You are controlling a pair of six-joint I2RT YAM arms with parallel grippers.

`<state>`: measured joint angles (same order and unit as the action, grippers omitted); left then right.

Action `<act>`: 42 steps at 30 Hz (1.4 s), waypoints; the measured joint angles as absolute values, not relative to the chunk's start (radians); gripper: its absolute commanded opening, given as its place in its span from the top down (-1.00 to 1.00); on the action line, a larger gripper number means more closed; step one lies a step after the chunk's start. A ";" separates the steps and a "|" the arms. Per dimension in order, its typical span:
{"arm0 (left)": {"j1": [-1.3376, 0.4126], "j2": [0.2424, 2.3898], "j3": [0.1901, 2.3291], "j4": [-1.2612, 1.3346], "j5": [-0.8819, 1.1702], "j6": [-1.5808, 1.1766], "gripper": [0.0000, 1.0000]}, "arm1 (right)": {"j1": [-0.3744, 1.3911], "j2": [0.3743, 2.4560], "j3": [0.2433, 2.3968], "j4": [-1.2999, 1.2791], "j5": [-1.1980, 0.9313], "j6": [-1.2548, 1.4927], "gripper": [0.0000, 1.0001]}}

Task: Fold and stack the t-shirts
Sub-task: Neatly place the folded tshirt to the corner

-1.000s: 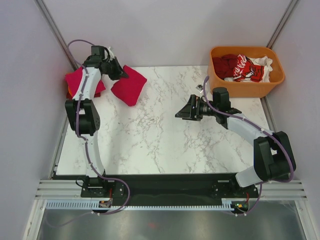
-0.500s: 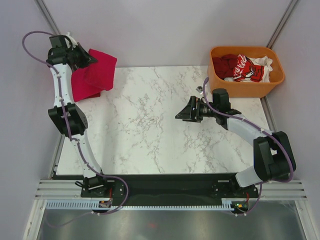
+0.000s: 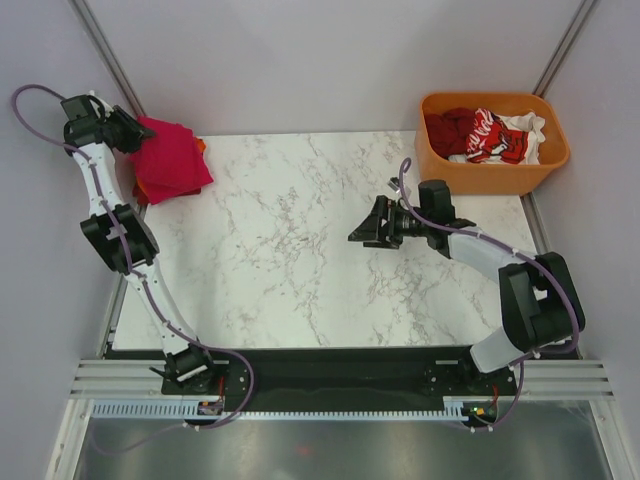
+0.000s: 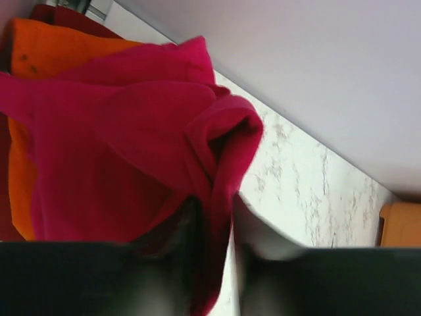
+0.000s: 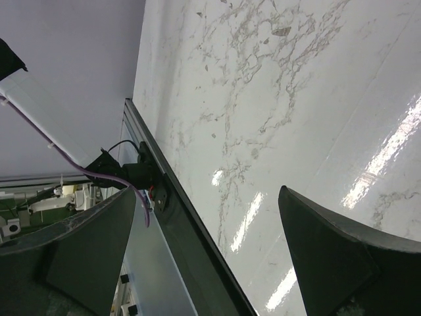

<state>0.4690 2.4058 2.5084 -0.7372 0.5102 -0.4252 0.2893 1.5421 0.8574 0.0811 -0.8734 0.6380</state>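
On the desk (image 3: 300, 260): crimson t-shirt (image 3: 172, 160), swung over from farther right, now tops the far-left stack (image 3: 145, 190); release is due.
Left gripper (image 3: 128, 131): nearly closed, cloth fold between its jaws; gripped or freed, cannot tell.
Right gripper (image 3: 372, 226): wide open, empty.

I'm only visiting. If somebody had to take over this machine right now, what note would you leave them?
Left gripper: fingers either side of a fold of the crimson t-shirt; gripping or letting go, cannot tell.
Right gripper: open, empty, above the table.
Under way: the crimson t-shirt is being laid on the stack at the far left corner, with an orange t-shirt beneath.
Left to do: crumpled t-shirts wait in the orange tub, far right.
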 measured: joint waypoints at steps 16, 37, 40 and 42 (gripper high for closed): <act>0.482 2.429 2.479 -0.737 0.336 -0.424 -0.57 | 0.315 1.586 0.857 0.060 -0.855 0.620 -0.96; 0.562 2.024 2.130 -0.859 0.217 -0.548 0.68 | 0.356 1.512 0.857 0.039 -0.855 0.598 -0.96; 0.580 2.001 2.049 -0.723 0.316 -0.565 0.94 | 0.356 1.512 0.857 0.036 -0.854 0.596 -0.96; 0.587 2.009 2.046 -0.683 0.353 -0.585 0.95 | 0.356 1.513 0.857 0.036 -0.852 0.594 -0.96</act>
